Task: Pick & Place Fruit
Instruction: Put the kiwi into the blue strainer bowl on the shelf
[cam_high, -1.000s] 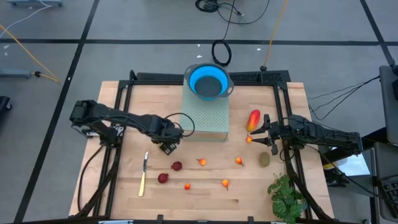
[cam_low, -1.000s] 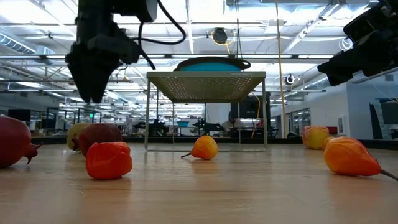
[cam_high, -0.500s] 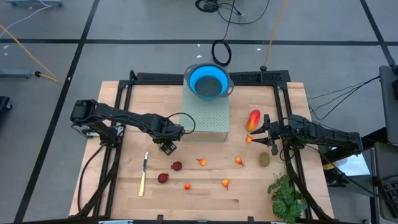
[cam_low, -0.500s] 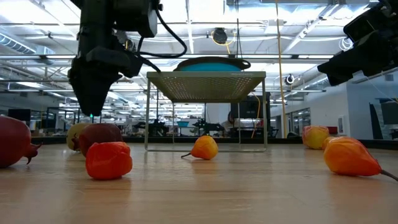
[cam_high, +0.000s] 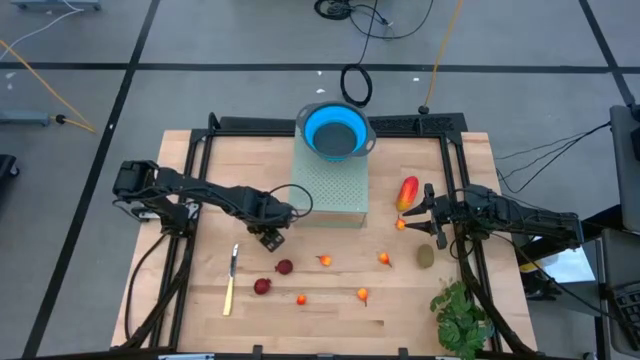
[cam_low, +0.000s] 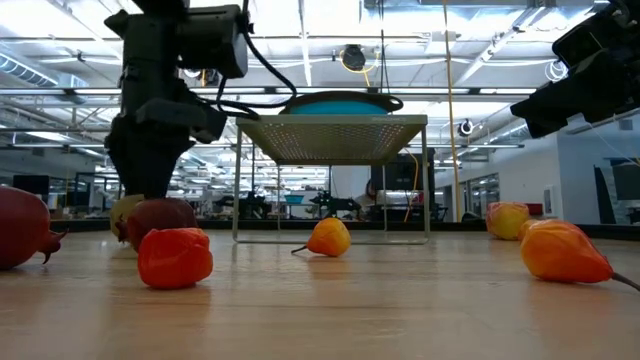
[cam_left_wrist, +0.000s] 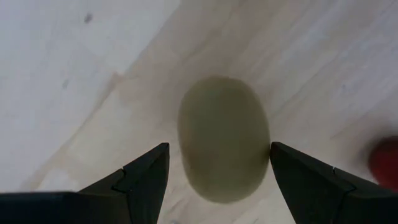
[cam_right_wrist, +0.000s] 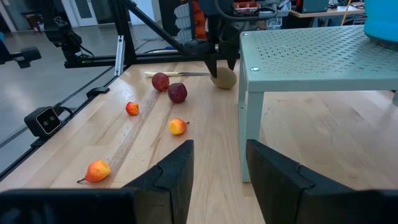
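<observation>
A brownish-olive oval fruit (cam_left_wrist: 222, 124) lies on the wooden table (cam_high: 200, 330), left of the green stand. My left gripper (cam_left_wrist: 217, 152) points straight down over it and is open, one finger on each side of the oval; in the high view this gripper (cam_high: 268, 238) hides the fruit. Two dark red round fruits (cam_high: 284, 267) (cam_high: 262, 286) and several tiny orange ones (cam_high: 324, 261) lie nearer the front edge. My right gripper (cam_high: 420, 212) waits level and open at the right, beside the red-and-yellow piece (cam_high: 407, 192). Near it lies a second olive oval (cam_high: 426, 257).
A blue bowl (cam_high: 336, 130) stands on a green perforated stand (cam_high: 330, 190) at the table's far middle. A yellow-handled knife (cam_high: 230, 282) lies left of the dark red fruits. A leafy green plant (cam_high: 460, 315) sits at the front right corner.
My left gripper has sunk straight down toward the olive oval fruit, with its fingers staying open. The fruit has kept its place on the table.
</observation>
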